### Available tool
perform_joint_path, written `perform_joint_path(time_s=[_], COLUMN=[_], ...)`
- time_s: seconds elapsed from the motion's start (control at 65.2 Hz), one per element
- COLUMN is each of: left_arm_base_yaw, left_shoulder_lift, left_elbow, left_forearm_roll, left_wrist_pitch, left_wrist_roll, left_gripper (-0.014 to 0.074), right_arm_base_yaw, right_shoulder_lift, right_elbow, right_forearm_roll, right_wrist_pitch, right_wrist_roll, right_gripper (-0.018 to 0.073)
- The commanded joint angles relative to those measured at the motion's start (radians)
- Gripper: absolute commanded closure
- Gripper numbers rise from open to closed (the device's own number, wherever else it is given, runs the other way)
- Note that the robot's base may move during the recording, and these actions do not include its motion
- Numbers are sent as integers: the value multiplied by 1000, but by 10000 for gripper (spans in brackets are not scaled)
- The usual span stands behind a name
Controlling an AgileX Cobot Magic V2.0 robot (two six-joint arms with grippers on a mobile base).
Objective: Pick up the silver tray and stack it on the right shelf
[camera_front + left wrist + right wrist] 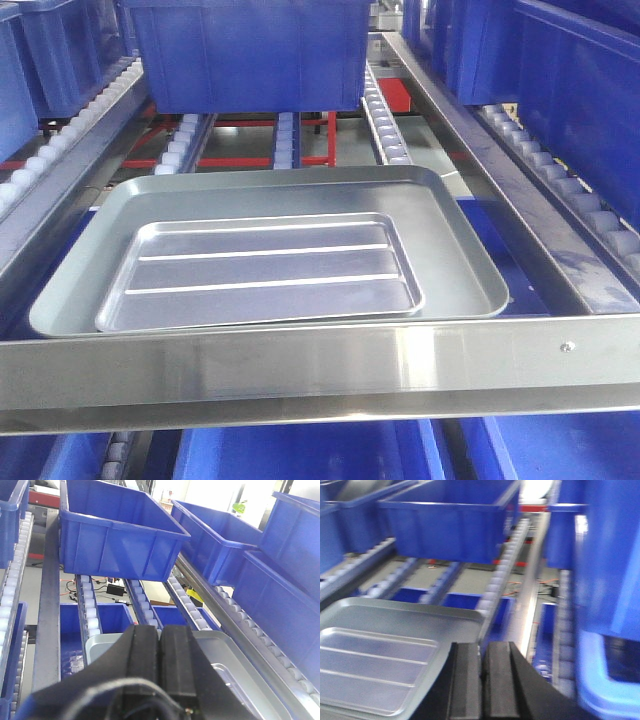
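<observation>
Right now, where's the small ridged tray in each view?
Front: ridged tray centre frame, lying inside the bigger tray, behind the front rail.
Left wrist: only a sliver of its rim at lower right, next to the left claw.
Right wrist: lower left, ridges visible, left of the right claw.
Shared landmark: the blue bin behind the trays.

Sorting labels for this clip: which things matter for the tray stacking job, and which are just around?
Job: silver tray; right shelf; left claw, right claw, both shut.
Around: larger silver tray beneath it; blue bin; roller tracks.
</observation>
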Motion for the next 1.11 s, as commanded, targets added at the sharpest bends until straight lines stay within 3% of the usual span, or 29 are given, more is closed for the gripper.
perform_joint_path(time_s=[0.0, 0.184, 0.276, 1.09], left_arm_base_yaw=[0, 0, 0, 0], left_shoulder_lift=[9, 9, 9, 9], left_elbow=[-28, -28, -28, -28], left_forearm_roll=[3, 3, 3, 3], left_wrist_pitch=[-84, -84, -84, -83], left_wrist_roll=[2, 2, 2, 2], left_gripper=[694, 694, 694, 694], right_arm_base_yaw=[-61, -120, -138, -142], right_shoulder_lift=[-61, -249, -341, -336], right_elbow=[27, 124, 178, 173], right_forearm_roll=[17, -12, -45, -47], right_wrist_pitch=[-101, -80, -72, -40], right_wrist_roll=[-29, 73, 76, 76], right_gripper=[510, 510, 510, 510])
